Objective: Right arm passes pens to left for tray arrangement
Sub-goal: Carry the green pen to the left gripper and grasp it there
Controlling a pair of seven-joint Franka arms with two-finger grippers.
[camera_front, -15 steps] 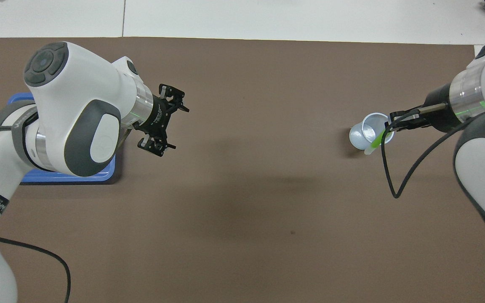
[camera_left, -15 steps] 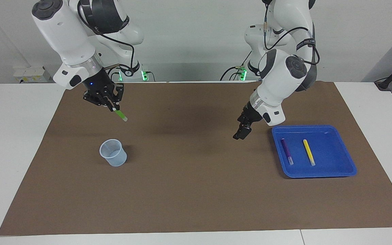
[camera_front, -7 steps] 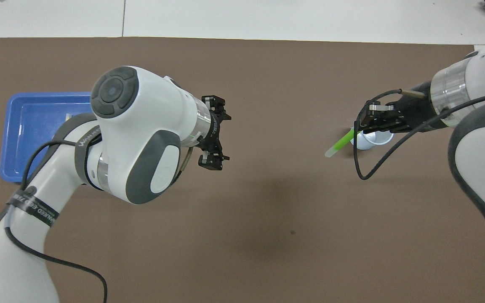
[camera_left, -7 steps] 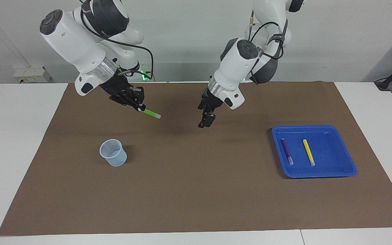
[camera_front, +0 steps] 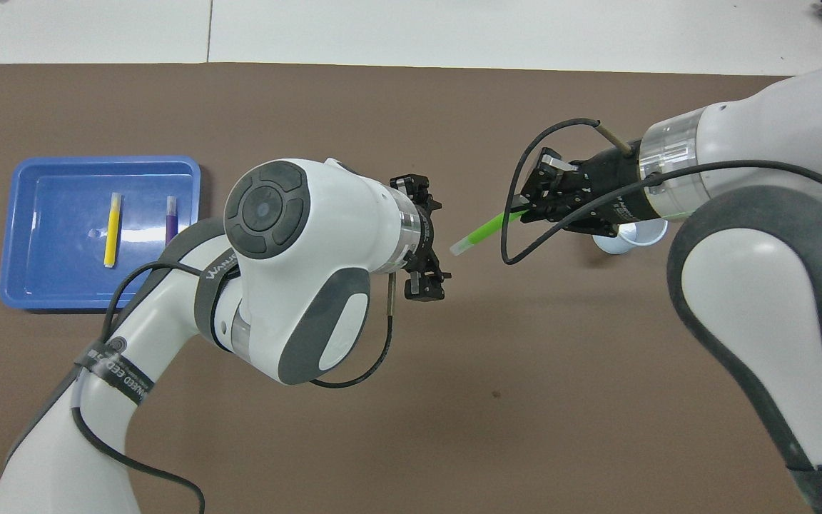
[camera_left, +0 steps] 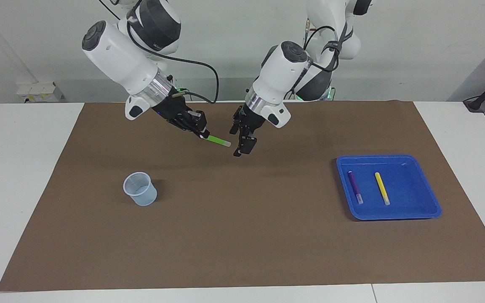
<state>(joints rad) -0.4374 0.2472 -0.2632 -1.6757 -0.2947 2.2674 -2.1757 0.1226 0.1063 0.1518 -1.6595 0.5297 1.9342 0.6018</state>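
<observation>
Now the right gripper (camera_left: 200,131) is closed on the green pen (camera_left: 218,140) above the mat's middle, its long axis pointing at the left gripper (camera_left: 242,141), which waits wide open and empty just beside the pen's free tip.

The right gripper (camera_left: 201,134) holds the green pen (camera_left: 218,141) above the brown mat (camera_left: 242,235), its tip just beside the open left gripper (camera_left: 242,143). The purple pen (camera_left: 355,187) and the yellow pen (camera_left: 382,188) lie in the blue tray (camera_left: 427,200).
</observation>
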